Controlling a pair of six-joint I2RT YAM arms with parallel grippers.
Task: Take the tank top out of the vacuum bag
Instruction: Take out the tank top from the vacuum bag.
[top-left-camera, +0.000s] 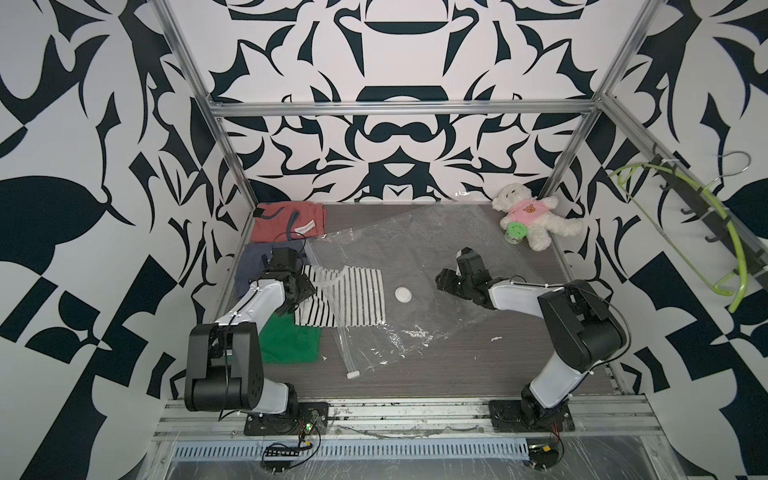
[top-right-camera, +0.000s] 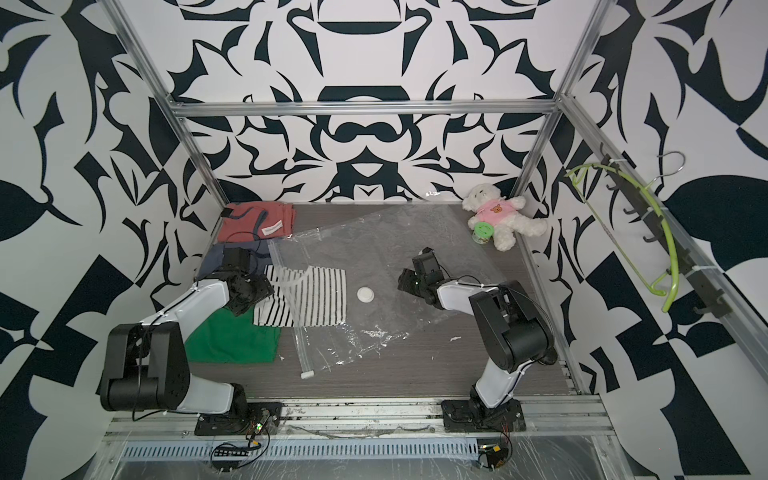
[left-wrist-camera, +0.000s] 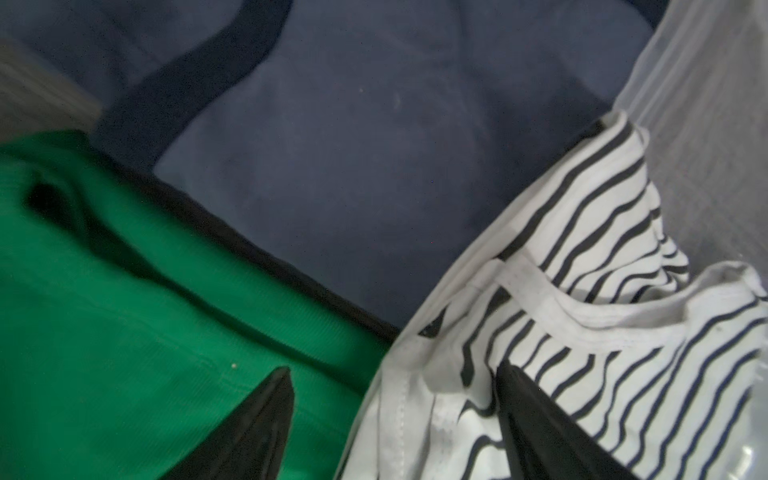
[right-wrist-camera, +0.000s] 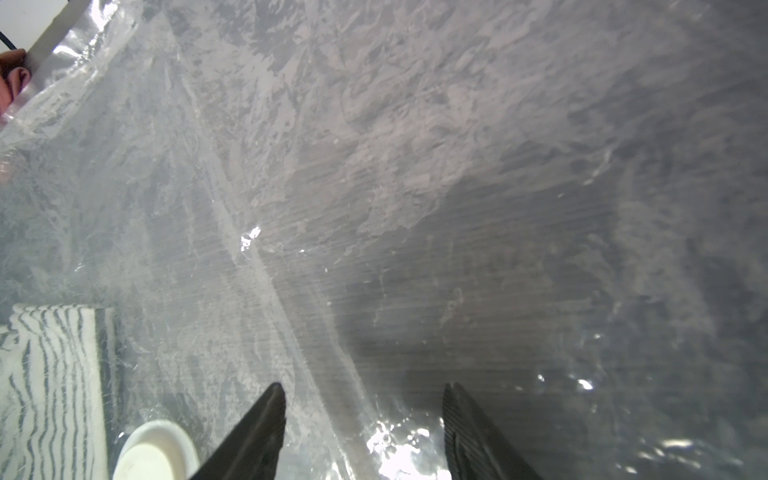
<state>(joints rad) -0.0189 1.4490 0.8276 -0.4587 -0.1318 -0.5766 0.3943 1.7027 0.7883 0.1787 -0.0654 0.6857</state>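
tabletop of dark wood grain fills both top views; vacuum bag, clear and crinkled, lies flat across its middle, running from about 1 o'clock down to 6 o'clock; striped tank top, black on white, sits at 9 o'clock of the table centre, most of it seen through the plastic, its edge poking out past the zip strip toward the left arm; green garment lies at 8 o'clock, touching the tank top; navy garment at 9 to 10 o'clock, partly under the left arm; red garment folded in the 11 o'clock corner; teddy bear in a pink shirt sprawls in the 1 o'clock corner; left gripper stands wide, one finger over the green cloth, one on the tank top's hem, clamping nothing; right gripper is spread apart too, low over bare bag plastic at 3 o'clock of the valve disc, which sits just beside the tank top; green-lidded jar rests against the bear; white slider clip ends the zip strip at 6 o'clock.
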